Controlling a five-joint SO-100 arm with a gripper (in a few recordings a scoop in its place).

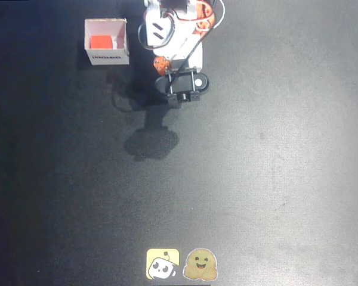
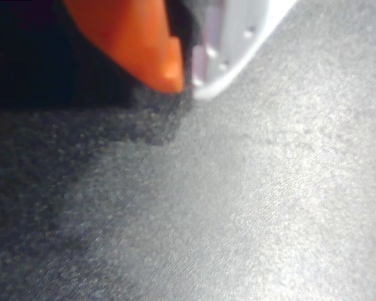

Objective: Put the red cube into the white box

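One arm, white and orange, folded at the top edge of the overhead view, with one gripper (image 1: 162, 67) tucked low against its base; in the wrist view the gripper (image 2: 187, 78) shows as one orange fingertip (image 2: 156, 50) and one white fingertip (image 2: 229, 63) lying tip to tip with hardly any gap, so the jaws stand together and grip nothing. One black camera mount (image 1: 182, 83) sits on the wrist just below and right of the gripper in the overhead view. One white box (image 1: 107, 41), square and open-topped, stands to the left of the gripper and slightly above it in that view, near but apart from the arm, with one line of dark print on its lower wall, too small to read. One red cube (image 1: 101, 42) lies inside the white box, on its floor, toward the left part of the opening. One black table (image 1: 274, 167) carries everything; its surface looks grey and grainy under the fingertips in the wrist view (image 2: 250, 207). One dark shadow (image 1: 150, 143) of the arm falls on the table below the gripper. Two stickers sit side by side at the bottom edge, far below the gripper: one yellow robot-face sticker (image 1: 162, 264) and one tan smiling-face sticker (image 1: 200, 264), just beside each other.
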